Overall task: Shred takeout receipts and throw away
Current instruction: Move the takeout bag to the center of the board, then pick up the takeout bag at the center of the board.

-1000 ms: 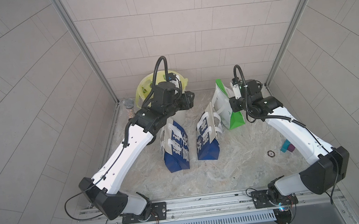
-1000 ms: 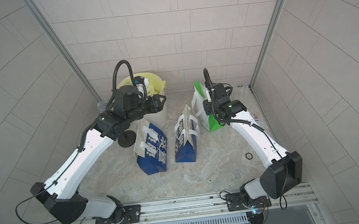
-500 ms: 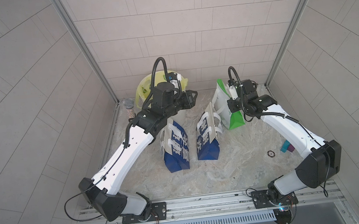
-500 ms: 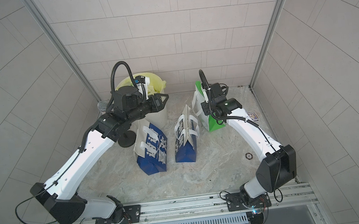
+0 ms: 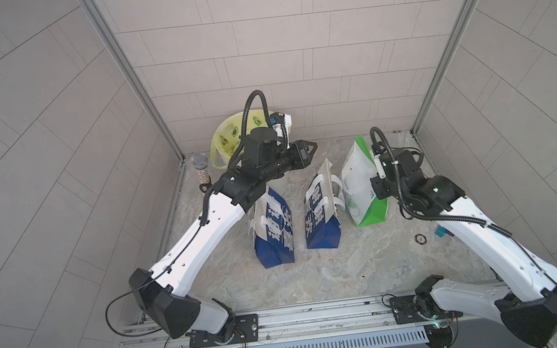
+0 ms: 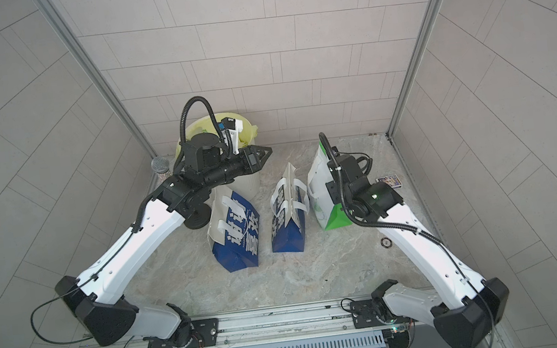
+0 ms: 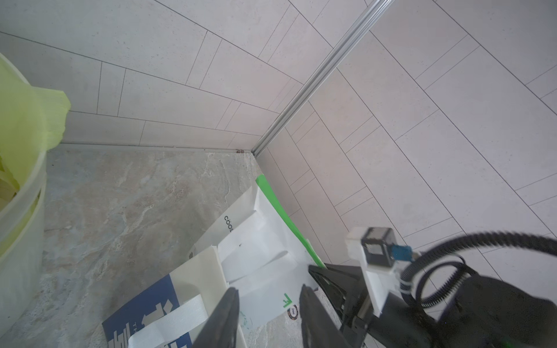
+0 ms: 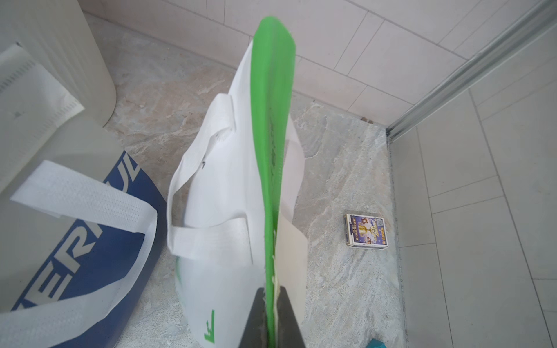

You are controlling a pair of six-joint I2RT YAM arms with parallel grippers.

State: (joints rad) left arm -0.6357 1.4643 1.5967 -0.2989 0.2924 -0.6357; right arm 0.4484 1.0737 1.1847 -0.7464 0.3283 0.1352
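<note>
The green-and-white bag [image 5: 359, 187] stands at the back right, seen edge-on in the right wrist view. My right gripper [image 8: 272, 304] is shut on its green side edge [image 8: 271, 135]. A pale cream takeout receipt [image 8: 291, 262] that lies against the bag's far face is pinched in with that edge. My left gripper [image 5: 309, 147] hovers above the table between the bin and the bags. Its jaws [image 7: 269, 289] are open with nothing between them, and they point toward the green-and-white bag [image 7: 265, 241].
Two blue bags [image 5: 274, 231] [image 5: 320, 220] with white strap handles stand mid-table. A bin with a yellow-green liner [image 5: 231, 137] sits at the back left beside a microphone [image 5: 200, 162]. A card box [image 6: 390, 181], a poker chip [image 5: 418, 239] and a teal object [image 5: 440, 233] lie by the right wall.
My right gripper has shut on the green bag's edge and the slip. My left gripper has narrowed and swung a little to the right, away from the bin.
</note>
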